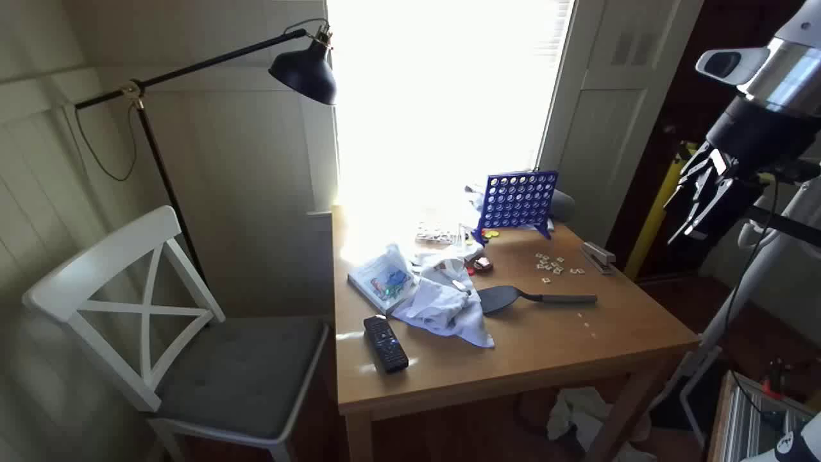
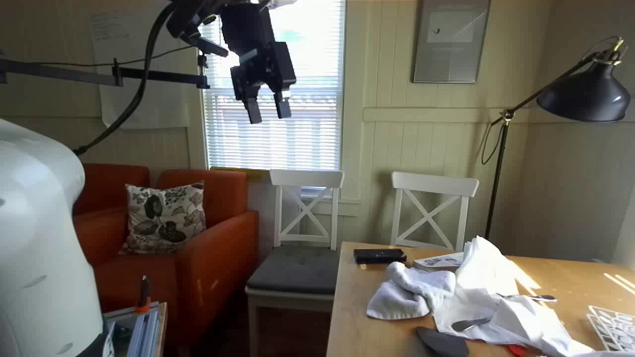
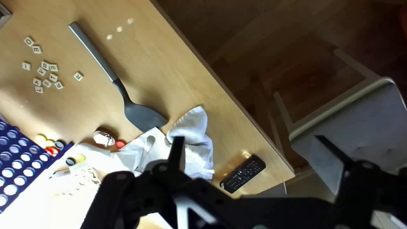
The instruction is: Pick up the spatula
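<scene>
The spatula (image 3: 113, 78) is lying on the bench (image 3: 190, 92), its handle (image 3: 93, 51) pointing away from the cloth (image 3: 197, 143), probably offering the easier hold, while the spread, empty fingers (image 2: 253, 110) are hanging high, presumably leaving room for lining up

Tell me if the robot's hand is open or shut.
Open: the hand has its fingertips apart, with window blinds showing between them.

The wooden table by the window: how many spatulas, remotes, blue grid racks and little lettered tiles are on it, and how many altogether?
Spatula: 1
Remote: 1
Blue grid rack: 1
Lettered tiles: 12
Total: 15
</scene>
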Robot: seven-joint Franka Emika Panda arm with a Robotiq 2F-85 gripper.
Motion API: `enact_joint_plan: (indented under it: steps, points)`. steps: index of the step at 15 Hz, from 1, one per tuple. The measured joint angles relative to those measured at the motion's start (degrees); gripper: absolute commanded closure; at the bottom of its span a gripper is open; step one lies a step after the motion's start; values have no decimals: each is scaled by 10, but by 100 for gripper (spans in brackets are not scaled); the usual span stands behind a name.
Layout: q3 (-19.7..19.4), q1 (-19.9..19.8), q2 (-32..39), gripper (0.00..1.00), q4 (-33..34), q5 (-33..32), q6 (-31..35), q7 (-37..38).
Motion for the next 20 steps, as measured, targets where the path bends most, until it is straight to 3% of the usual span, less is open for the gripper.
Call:
enact_joint_plan:
  steps: [10, 20]
  points:
    - [-6, -8, 2, 0, -4, -3, 12, 3]
    - [-108, -115, 27, 0, -98, -32, 115, 1]
